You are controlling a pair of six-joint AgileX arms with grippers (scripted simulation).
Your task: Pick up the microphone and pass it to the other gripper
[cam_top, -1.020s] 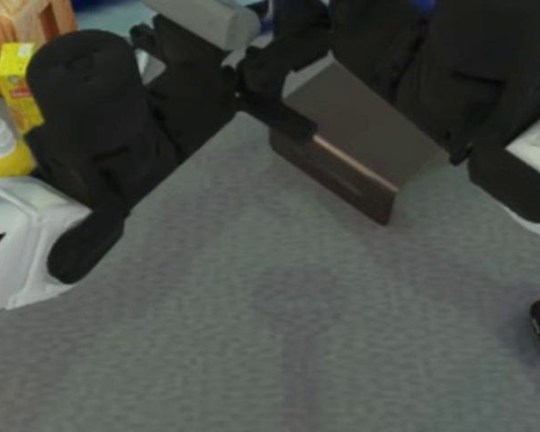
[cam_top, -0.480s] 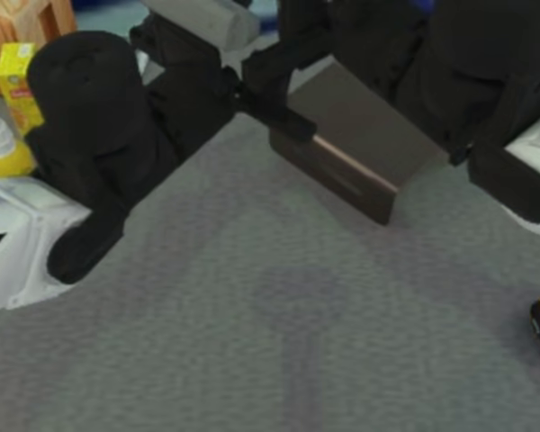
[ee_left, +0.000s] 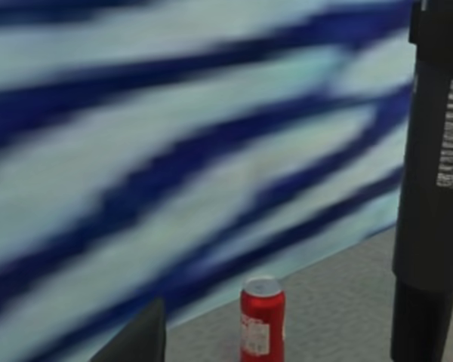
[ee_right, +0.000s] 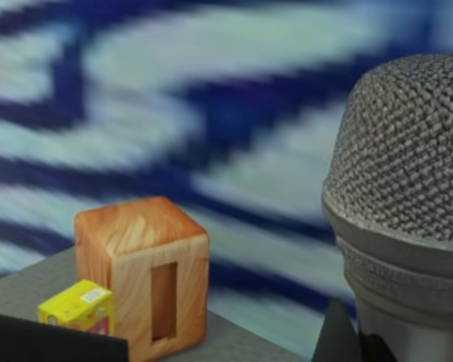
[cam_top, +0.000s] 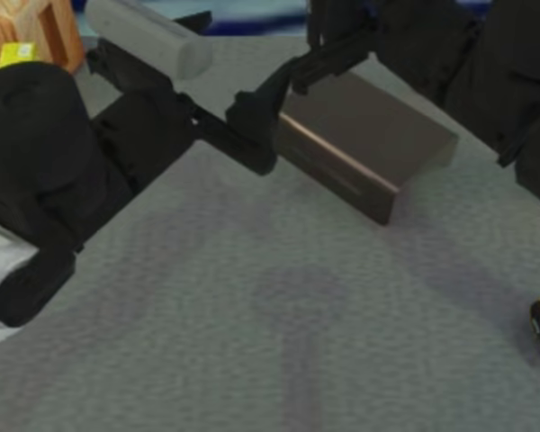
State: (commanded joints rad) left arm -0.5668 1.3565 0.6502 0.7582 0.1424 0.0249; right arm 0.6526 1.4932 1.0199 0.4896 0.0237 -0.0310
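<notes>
Black on black in top view: left gripper (cam_top: 238, 144) and right gripper (cam_top: 256, 94) meet near the table's far edge, microphone (ee_left: 430, 188) indistinct there; either pincer's state: cannot tell. Left wrist: barrel upright, close. Right wrist: mesh head (ee_right: 408, 173) looms. Recommended: receiver clamps barrel firmly before giver releases.

Brown box (cam_top: 369, 144) mid-table, red can (ee_left: 261, 317), wooden block (ee_right: 143, 271) beside yellow carton (ee_right: 79, 305).
</notes>
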